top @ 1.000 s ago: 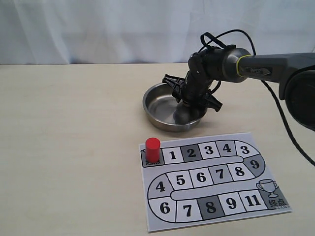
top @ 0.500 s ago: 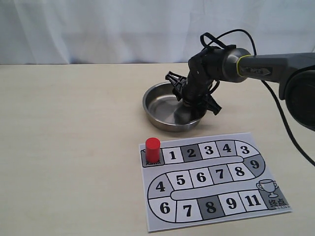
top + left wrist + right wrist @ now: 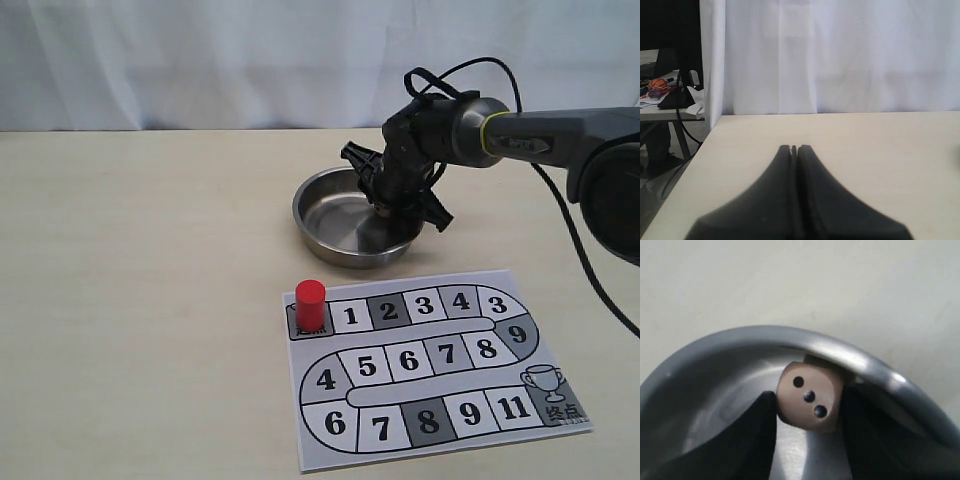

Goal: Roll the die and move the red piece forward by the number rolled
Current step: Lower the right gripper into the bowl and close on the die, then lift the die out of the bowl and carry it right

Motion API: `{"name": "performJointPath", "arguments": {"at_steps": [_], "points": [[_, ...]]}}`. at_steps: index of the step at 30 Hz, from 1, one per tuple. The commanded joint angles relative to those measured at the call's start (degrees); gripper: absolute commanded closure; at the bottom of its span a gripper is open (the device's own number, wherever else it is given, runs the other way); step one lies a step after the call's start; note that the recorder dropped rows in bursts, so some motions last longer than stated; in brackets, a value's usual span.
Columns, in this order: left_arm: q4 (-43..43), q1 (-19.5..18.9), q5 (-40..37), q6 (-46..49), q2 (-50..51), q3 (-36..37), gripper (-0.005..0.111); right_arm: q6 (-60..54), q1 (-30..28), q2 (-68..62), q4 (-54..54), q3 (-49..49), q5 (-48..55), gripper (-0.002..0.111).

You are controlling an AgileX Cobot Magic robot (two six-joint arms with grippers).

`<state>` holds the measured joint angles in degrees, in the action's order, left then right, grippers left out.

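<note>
The tan die (image 3: 810, 397) shows a three-dot face and sits against the inner wall of the steel bowl (image 3: 715, 347). My right gripper (image 3: 807, 407) is shut on the die, one dark finger pressed to each side. In the exterior view that gripper (image 3: 393, 205) reaches down into the bowl (image 3: 303, 215) and hides the die. The red piece (image 3: 310, 304) stands upright on the start square at the upper left corner of the paper game board (image 3: 500, 345). My left gripper (image 3: 794, 148) is shut on nothing, over bare table.
The board's numbered track runs from beside the red piece to a trophy square (image 3: 545, 385) at the lower right. A black cable (image 3: 585, 255) trails from the right arm. A white curtain (image 3: 200, 60) backs the table.
My right gripper has shifted slightly inside the bowl toward the far rim. The red piece and board have not moved.
</note>
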<state>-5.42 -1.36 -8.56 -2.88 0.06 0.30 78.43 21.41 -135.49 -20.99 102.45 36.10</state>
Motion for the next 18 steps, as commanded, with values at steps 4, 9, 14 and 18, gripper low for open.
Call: {"name": "performJointPath", "arguments": {"at_steps": [4,9,14,18], "points": [[0.1,0.0,0.3,-0.1,-0.1,-0.3,0.107,-2.3,0.0,0.2,-0.6,0.2,-3.1,0.098],[0.1,0.0,0.3,-0.1,-0.1,-0.3,0.107,-9.5,0.0,1.4,3.8,0.2,-5.0,0.104],[0.1,0.0,0.3,-0.1,-0.1,-0.3,0.107,-17.3,0.0,3.6,3.8,0.2,-2.9,0.104],[0.1,0.0,0.5,-0.1,-0.1,-0.3,0.107,-26.2,0.0,5.2,7.1,0.2,0.1,0.104]]}}
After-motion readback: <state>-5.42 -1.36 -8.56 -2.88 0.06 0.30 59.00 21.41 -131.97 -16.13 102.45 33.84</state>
